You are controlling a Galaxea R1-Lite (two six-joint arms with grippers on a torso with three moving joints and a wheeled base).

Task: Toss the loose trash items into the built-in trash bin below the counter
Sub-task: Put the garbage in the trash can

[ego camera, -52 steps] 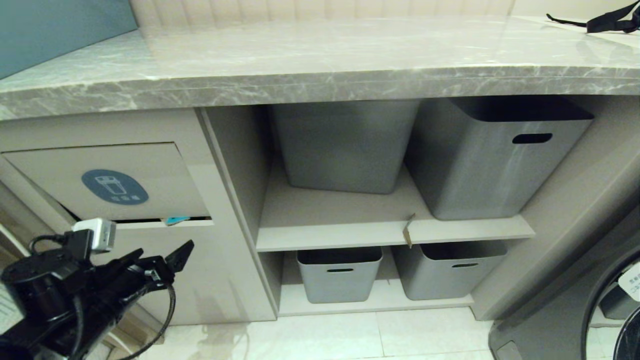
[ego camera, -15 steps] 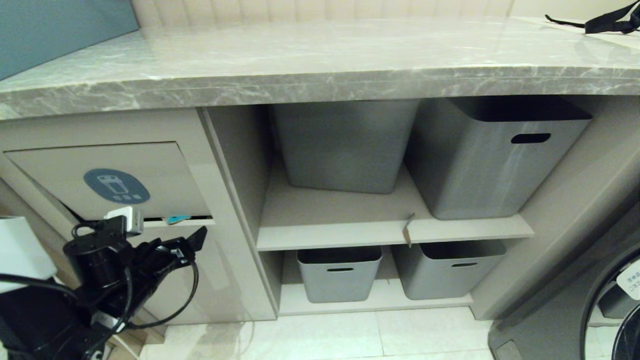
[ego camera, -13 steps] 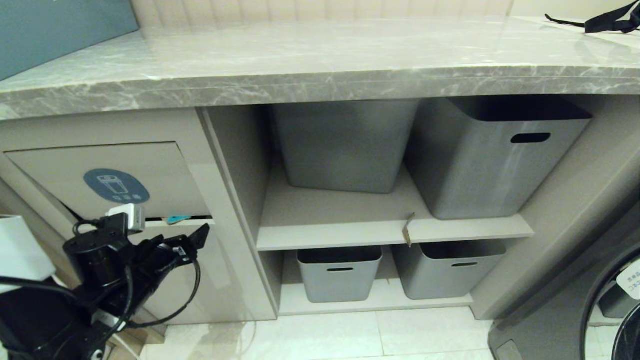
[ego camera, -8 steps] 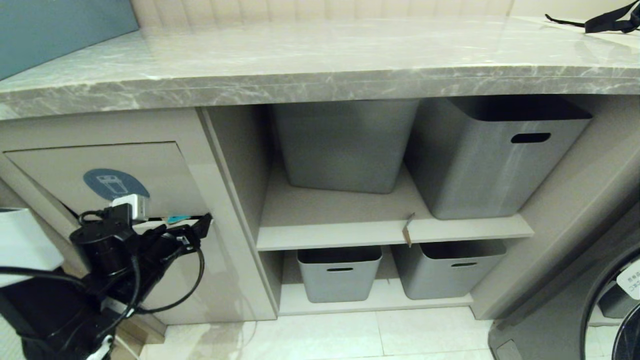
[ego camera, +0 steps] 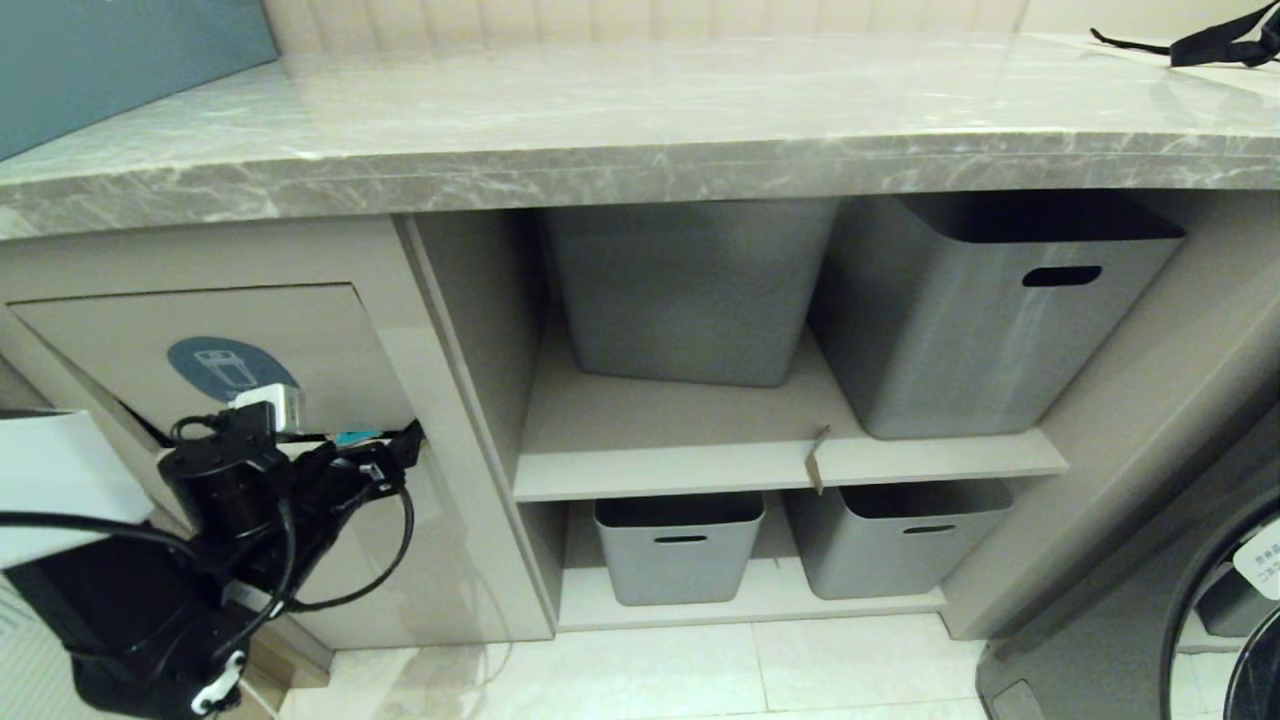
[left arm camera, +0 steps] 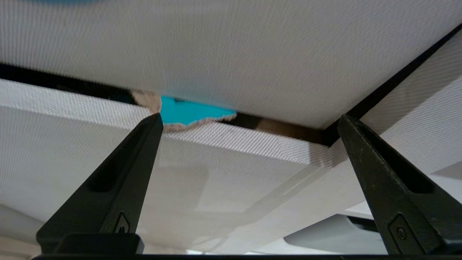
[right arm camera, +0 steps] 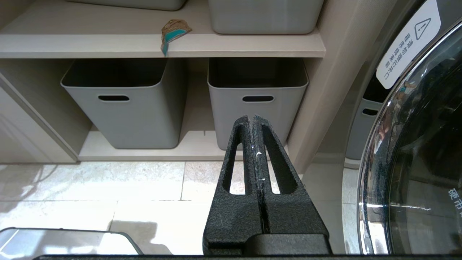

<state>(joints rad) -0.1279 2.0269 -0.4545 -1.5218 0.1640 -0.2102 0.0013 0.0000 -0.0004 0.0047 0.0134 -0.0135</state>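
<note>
The built-in trash bin [ego camera: 110,340] is a beige flap with a blue oval sticker, under the left end of the marble counter [ego camera: 640,130]. A teal-sided cardboard scrap [ego camera: 355,437] [left arm camera: 187,112] sticks out of the dark gap below the flap. My left gripper [ego camera: 375,452] [left arm camera: 249,116] is open and empty, its tips at that gap and one fingertip [left arm camera: 155,121] right beside the scrap. A second tan and teal scrap [ego camera: 817,458] [right arm camera: 173,32] hangs over the middle shelf's front edge. My right gripper [right arm camera: 251,117] is shut and empty, well above the floor.
Grey tubs with slot handles fill the open shelves, two large ones [ego camera: 1000,310] above and two small ones [ego camera: 680,545] below. A washing machine door [ego camera: 1230,610] stands at the right. A black strapped bag [ego camera: 1215,45] lies on the counter's far right. Pale tiles [ego camera: 700,670] cover the floor.
My left gripper has moved in toward the cabinet, to the gap at the flap's lower edge, staying open. The right arm has not moved.
</note>
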